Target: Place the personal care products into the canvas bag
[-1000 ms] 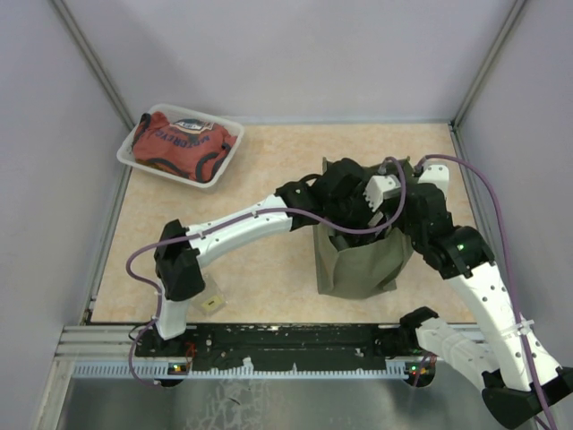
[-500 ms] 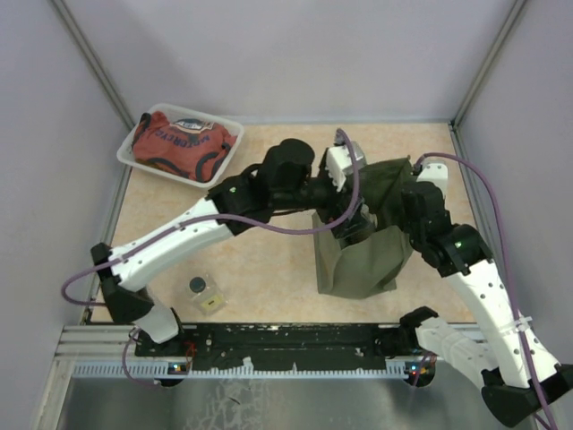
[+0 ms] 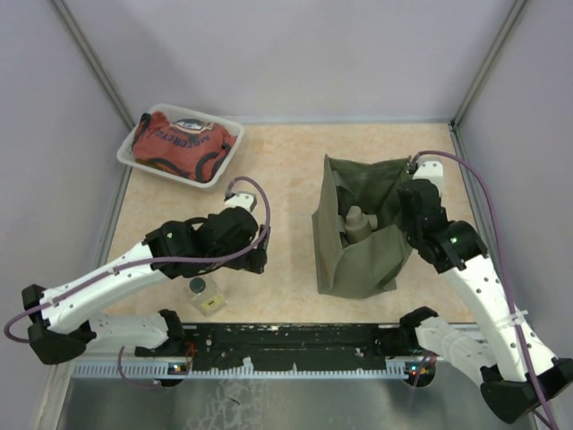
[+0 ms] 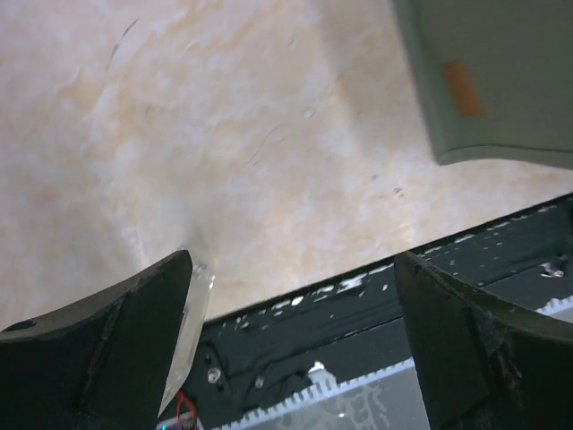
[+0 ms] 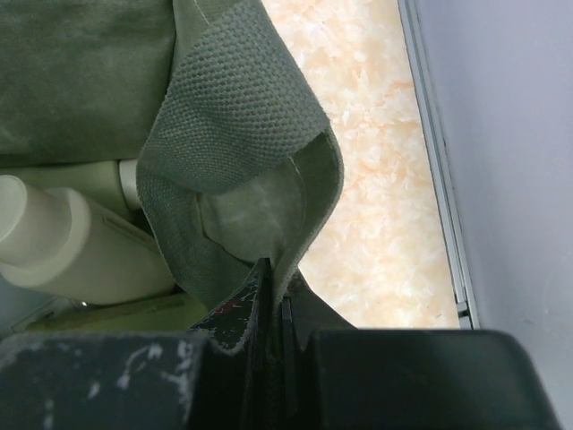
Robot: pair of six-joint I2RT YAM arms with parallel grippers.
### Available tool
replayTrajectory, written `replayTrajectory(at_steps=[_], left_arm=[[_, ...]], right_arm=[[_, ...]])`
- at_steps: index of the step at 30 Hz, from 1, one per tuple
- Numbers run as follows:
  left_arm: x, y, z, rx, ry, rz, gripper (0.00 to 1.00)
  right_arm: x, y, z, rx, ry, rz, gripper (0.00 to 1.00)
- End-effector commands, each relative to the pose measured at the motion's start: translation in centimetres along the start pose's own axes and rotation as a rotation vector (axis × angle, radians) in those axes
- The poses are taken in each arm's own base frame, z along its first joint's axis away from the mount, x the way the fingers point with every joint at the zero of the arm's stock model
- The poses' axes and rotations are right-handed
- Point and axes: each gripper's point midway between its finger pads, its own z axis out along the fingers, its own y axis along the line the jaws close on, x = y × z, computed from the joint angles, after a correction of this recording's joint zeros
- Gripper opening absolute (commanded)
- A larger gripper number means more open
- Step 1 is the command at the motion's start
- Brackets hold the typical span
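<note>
The olive canvas bag (image 3: pixel 358 255) stands right of centre with its mouth open. A cream-beige bottle (image 3: pixel 356 224) lies inside it and also shows in the right wrist view (image 5: pixel 81 255). My right gripper (image 3: pixel 414 193) is shut on the bag's right rim; its fingers pinch a fold of fabric (image 5: pixel 279 300). A clear bottle with a dark cap (image 3: pixel 204 292) stands near the front edge. My left gripper (image 3: pixel 254 260) is open and empty, just right of that bottle. A sliver of the bottle (image 4: pixel 195 305) shows beside one finger. The other bottles are hidden.
A clear tray (image 3: pixel 126 154) with a red printed cloth bundle (image 3: pixel 183 141) sits at the back left. The black front rail (image 3: pixel 286 339) runs along the near edge. The enclosure's walls close the sides. The bag's lower corner (image 4: pixel 501 81) shows in the left wrist view.
My left arm has pulled back from over the bag's mouth to the near left, and its gripper now hovers high beside the clear bottle. The right gripper still holds the rim.
</note>
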Motion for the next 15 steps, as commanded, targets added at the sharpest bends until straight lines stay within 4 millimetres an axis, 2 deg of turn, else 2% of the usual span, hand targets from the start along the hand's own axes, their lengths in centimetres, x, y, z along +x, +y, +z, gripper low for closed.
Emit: replayTrajectory(at_steps=[1,4,8,15], left_arm=[[4.8,5.2,-1.7,-0.265,0.147,-0.145,1.0],[6.7,7.2,-2.8,-0.356,0.211,-0.156,1.0],[9.1,7.7,-3.2,-0.342,0.258,-0.2,1.0],[10.7,8.6,-3.5,-0.335,0.254,-0.255,1.0]], right_arm=[[-0.1,0.8,0.6,-0.025,0.005,-0.005,0.04],[-0.1,1.0,0.7,-0.029,0.006,-0.005,0.04],[0.0,1.1,0.9,-0.03,0.009,-0.01,0.04],[0.0,1.5,1.2,-0.038,0.016,-0.018,0.04]])
